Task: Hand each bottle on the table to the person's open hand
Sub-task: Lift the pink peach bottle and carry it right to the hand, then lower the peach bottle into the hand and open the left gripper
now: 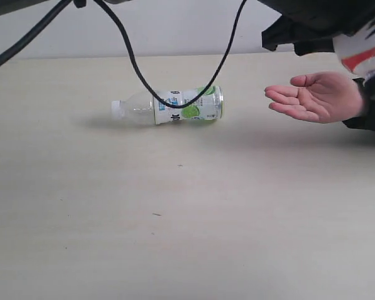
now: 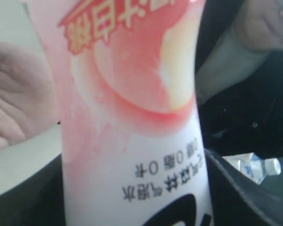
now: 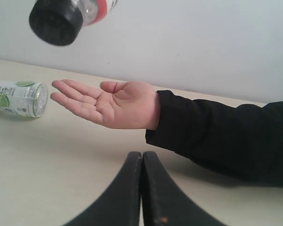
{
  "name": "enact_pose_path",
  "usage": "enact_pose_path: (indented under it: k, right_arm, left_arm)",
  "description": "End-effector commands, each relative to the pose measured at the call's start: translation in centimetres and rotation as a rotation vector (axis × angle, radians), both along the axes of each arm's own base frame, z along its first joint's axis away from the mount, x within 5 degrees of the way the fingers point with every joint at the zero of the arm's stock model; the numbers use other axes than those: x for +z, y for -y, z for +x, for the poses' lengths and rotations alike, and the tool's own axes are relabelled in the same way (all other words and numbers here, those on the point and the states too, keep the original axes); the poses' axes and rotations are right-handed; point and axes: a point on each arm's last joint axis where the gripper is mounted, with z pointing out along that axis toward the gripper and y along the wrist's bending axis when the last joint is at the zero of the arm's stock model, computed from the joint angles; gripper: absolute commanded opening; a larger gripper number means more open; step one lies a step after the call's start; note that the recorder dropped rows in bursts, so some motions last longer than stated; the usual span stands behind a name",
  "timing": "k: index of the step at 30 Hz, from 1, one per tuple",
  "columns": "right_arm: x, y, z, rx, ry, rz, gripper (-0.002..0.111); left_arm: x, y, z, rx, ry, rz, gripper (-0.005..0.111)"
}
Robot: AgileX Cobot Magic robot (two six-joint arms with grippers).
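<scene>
Left tool [image 2: 132,193] grips pink-red bottle [image 1: 362,56] in air above open hand [image 1: 319,97]; release pending. Right tool [image 3: 141,155] closed, empty. Lime-label bottle [image 1: 175,106] lies sideways on bench [image 1: 175,237], untouched, left to hand over.

1. Table [image 1: 175,237]: pale beige top with a faint wood-grain look; matt and smooth, with a few dark specks.
2. Lime-labelled bottle [image 1: 175,106], centre of the exterior view: clear glossy plastic with bright highlights on the bare neck. The label looks like shiny printed film. The white cap [image 1: 116,109] is opaque plastic.
3. Pink-and-white bottle [image 2: 132,117]: covered in a smooth printed wrap with a soft sheen. The black cap [image 3: 55,21], upper left of the right wrist view, is dull plastic.
4. Cable [image 1: 131,56], upper exterior view: smooth black jacket.
5. Sleeve [image 3: 217,136]: matt black cloth with soft folds.
6. Right gripper [image 3: 141,160]: smooth black, plastic-looking, with a faint sheen.
7. Wall [image 3: 203,42]: plain off-white, matt.
</scene>
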Motion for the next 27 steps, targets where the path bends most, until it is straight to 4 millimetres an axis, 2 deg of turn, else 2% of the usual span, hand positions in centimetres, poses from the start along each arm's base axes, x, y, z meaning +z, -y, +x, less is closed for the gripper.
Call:
enact_pose_path:
  k: [1,7,19,27]
  right_arm:
    - [0.0,0.1,0.0,-0.007,0.012,-0.001,0.0]
    - [0.0,0.1,0.0,-0.007,0.012,-0.001,0.0]
    - [0.0,0.1,0.0,-0.007,0.012,-0.001,0.0]
    - [0.0,0.1,0.0,-0.007,0.012,-0.001,0.0]
  left_arm:
    - [0.3,-1.0,2.1,0.081,-0.12,-0.116,0.0]
    - [-2.1,-0.3,3.7,0.099,-0.128,-0.125,0.0]
    - [-9.2,2.1,6.3,0.127,-0.259,-0.168,0.0]
    - [-11.7,2.2,7.4,0.133,-0.292,-0.161,0.0]
